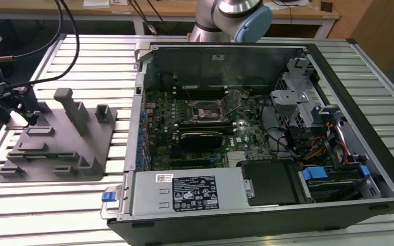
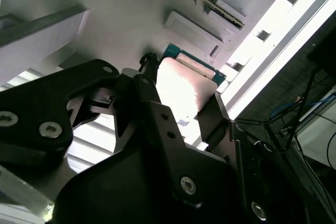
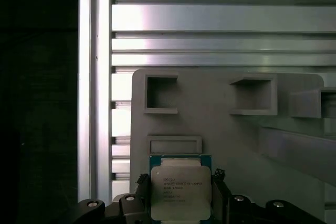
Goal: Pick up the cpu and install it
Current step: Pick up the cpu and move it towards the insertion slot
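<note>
Gripper (image 1: 33, 119): I log it low over the grey fixture plate (image 1: 57, 154) at the exterior view's left, well apart from the open computer case (image 1: 252, 66). Jaws drawn in to the width of the cpu (image 3: 181, 192), gripping its two opposite edges in both wrist views. Cpu: silver top up, green border showing, beside a small raised frame (image 3: 174, 144) on the plate; resting or lifted, I cannot tell.

The cpu (image 3: 180, 191) lies over the grey plate (image 3: 236, 140) — the gripper (image 3: 180, 182) pinches its two sides. Near the cpu are square pockets (image 3: 160, 94); farther off, the metal table (image 3: 210, 19).
</note>
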Available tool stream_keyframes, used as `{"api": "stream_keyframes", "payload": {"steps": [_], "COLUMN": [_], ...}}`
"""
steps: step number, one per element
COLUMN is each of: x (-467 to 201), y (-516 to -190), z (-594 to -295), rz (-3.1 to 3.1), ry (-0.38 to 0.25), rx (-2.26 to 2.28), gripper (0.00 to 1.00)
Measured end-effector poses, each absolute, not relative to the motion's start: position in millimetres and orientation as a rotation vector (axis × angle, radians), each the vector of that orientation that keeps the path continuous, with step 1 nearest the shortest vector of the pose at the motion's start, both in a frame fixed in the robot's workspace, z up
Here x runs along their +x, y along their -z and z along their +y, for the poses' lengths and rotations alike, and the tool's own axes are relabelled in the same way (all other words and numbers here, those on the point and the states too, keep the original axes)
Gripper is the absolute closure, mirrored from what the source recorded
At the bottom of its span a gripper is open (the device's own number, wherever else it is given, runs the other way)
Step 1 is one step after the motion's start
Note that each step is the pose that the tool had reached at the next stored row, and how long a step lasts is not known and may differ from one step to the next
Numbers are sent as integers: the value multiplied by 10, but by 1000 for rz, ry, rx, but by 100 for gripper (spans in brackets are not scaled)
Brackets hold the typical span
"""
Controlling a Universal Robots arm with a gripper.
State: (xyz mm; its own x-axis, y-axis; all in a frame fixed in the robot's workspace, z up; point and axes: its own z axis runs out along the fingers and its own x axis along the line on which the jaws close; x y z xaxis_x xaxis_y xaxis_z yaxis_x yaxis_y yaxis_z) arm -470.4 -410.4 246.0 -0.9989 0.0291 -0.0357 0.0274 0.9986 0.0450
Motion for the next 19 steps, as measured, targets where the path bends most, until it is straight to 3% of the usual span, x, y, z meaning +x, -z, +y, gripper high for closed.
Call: {"api": "stream_keyframes", "payload": {"steps": [19], "x": [-4704], "y": [-2696], "z": [-4104], "rz": [3102], "ry": [-69], "rx": [44], "gripper": [45]}}
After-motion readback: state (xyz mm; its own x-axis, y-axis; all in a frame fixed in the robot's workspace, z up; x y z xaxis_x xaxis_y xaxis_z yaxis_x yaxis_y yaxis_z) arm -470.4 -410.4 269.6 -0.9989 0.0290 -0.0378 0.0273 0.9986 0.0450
